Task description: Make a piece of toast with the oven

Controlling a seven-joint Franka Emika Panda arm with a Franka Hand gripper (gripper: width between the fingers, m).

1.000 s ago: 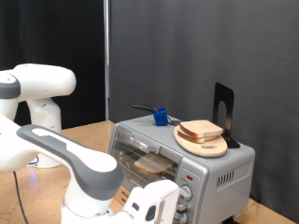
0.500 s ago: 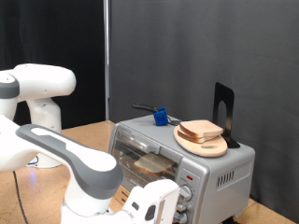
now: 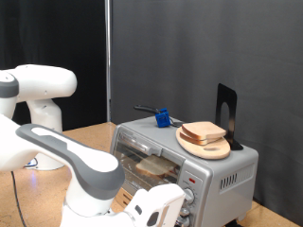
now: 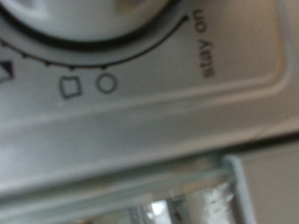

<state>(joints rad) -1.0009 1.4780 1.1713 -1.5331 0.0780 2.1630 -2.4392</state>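
Observation:
The silver oven (image 3: 222, 161) stands on the table at the exterior view's right with its glass door shut. Behind the glass, a piece of toast (image 3: 154, 167) lies on the rack. Two more slices rest stacked on a round wooden plate (image 3: 210, 148) on the oven's roof. My gripper (image 3: 178, 200) is pressed up to the oven's knob column at the exterior view's bottom, its fingers hidden behind the white hand. The wrist view is filled by the oven's front panel: the rim of a pale knob (image 4: 84, 11), a dial arc marked "stay on", and the glass door's edge (image 4: 187, 201).
A small blue object (image 3: 163, 118), a dark handled tool (image 3: 145, 110) and a black upright stand (image 3: 227, 112) sit on the oven's roof. My white arm's base (image 3: 43, 95) stands at the left, and the elbow link (image 3: 85, 170) crosses in front of the oven.

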